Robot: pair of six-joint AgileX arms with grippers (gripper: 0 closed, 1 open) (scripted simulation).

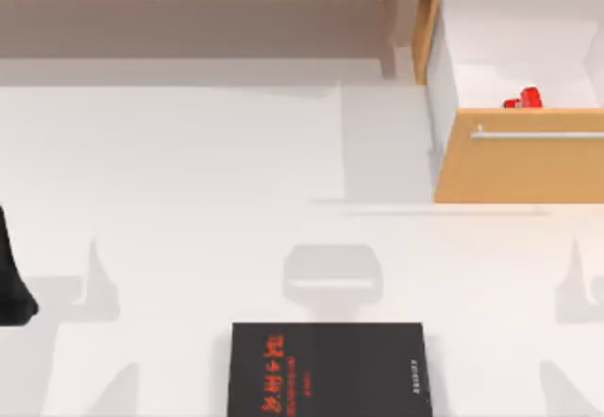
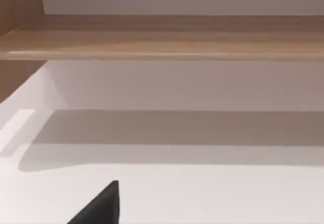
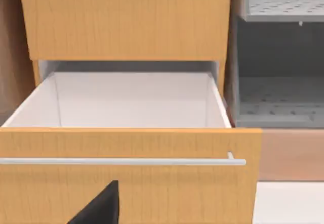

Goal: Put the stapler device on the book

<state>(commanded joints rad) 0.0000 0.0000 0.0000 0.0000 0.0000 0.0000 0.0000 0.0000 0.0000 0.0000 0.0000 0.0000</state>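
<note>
Stapler (image 1: 523, 99) is seen in the top view inside the open drawer (image 1: 517, 158) at the table's far right corner — red, lying against the inner side of the drawer front, partly hidden by that front's top edge. The drawer front is wooden, with a pale bar handle (image 1: 538, 135) across it; the drawer walls are white.

Book (image 1: 328, 370) is laid flat at the near edge of the table (image 1: 189, 200), about midway along it, black cover up, red characters on its left part. Stapler and book are well apart.

Left arm (image 1: 13, 280) is found at the table's left edge, as a dark shape. In the left wrist view a dark tip of the left gripper (image 2: 98, 206) is seen over bare white table, facing a wooden shelf (image 2: 162, 36); how far the fingers are spread cannot be told.

In the right wrist view a dark tip of the right gripper (image 3: 98, 206) is seen before the drawer front — finger spread cannot be told. Nothing is seen held by either.
</note>
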